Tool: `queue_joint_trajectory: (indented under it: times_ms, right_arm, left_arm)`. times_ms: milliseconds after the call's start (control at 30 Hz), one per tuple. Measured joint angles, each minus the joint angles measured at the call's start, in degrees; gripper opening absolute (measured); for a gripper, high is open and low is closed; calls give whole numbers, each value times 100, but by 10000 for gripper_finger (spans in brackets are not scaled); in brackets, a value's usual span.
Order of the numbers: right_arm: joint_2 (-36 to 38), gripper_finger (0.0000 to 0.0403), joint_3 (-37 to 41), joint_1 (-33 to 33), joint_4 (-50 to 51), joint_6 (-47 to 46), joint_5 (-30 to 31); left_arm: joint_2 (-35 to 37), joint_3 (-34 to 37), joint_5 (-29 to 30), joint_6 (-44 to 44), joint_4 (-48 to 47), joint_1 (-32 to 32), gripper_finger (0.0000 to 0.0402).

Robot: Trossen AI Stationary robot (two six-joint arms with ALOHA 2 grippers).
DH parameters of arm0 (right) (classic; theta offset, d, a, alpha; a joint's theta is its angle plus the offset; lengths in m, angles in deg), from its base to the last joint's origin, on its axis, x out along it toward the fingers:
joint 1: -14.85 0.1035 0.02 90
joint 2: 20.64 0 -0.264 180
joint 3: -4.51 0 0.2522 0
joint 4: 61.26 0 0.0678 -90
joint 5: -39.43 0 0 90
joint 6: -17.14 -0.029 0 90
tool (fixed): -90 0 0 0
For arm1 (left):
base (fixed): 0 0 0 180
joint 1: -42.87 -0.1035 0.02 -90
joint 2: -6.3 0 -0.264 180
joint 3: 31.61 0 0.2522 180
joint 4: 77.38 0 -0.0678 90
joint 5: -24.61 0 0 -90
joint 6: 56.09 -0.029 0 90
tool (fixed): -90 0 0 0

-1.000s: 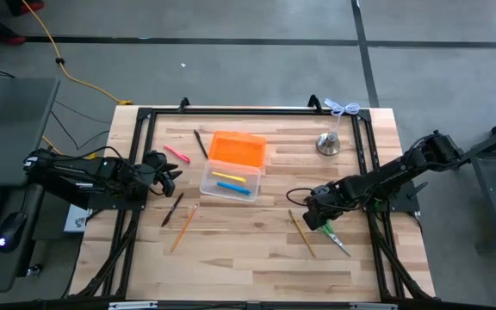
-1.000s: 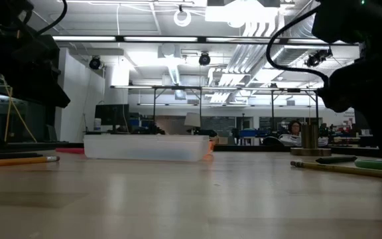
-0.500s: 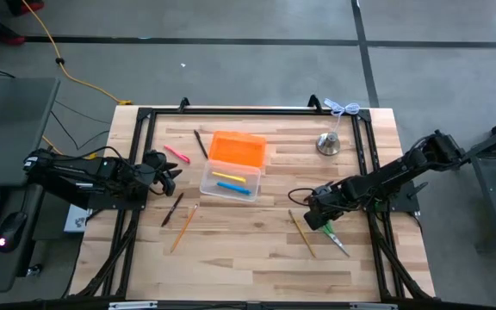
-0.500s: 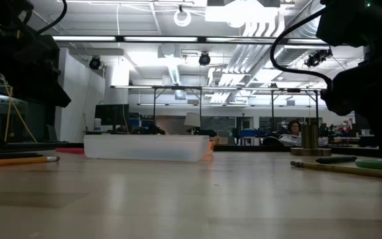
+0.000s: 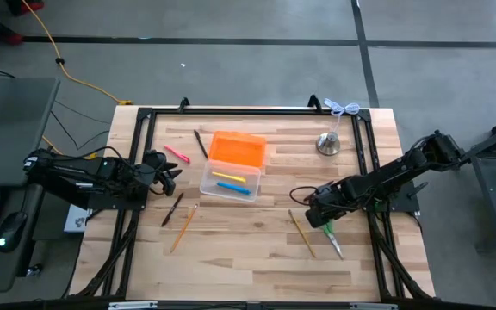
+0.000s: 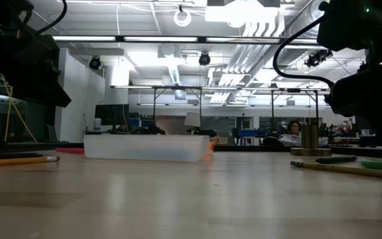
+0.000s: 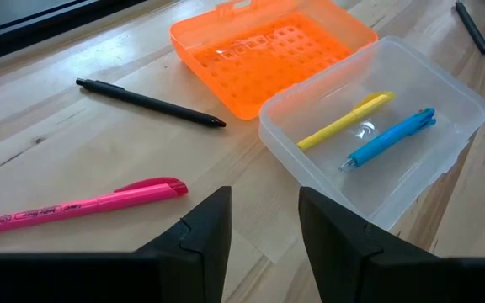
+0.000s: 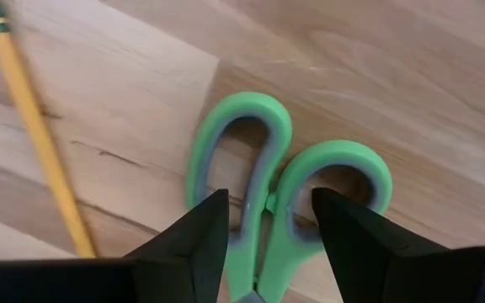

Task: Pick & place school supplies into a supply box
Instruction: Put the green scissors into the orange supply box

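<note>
right gripper (image 8: 263, 240): jaws apart, straddling the green scissors (image 8: 286, 189) on the table (image 5: 257, 250), right of the box (image 5: 229, 183) | left gripper (image 7: 263, 227): jaws apart, empty, left of the box, near a pink marker (image 7: 82, 204) | box: holds yellow and blue pens

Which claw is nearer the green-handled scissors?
Right. The right claw hangs open directly over the green-handled scissors; the left claw waits across the table, beside the pink marker.

My overhead camera and left wrist camera share the clear plastic box (image 5: 229, 182) (image 7: 377, 151), lying beyond my fingers (image 7: 205, 231).
</note>
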Motion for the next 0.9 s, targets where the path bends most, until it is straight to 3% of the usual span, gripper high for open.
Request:
queue_joint_trajectory:
  times_ms: [500,900]
  right_arm:
    - [-4,161,7,0,189,-538,-25]
    - [-7,75,13,2,223,-654,-50]
  left_arm:
    - [0,0,0,-11,0,0,170]
    - [0,0,0,-20,0,1,170]
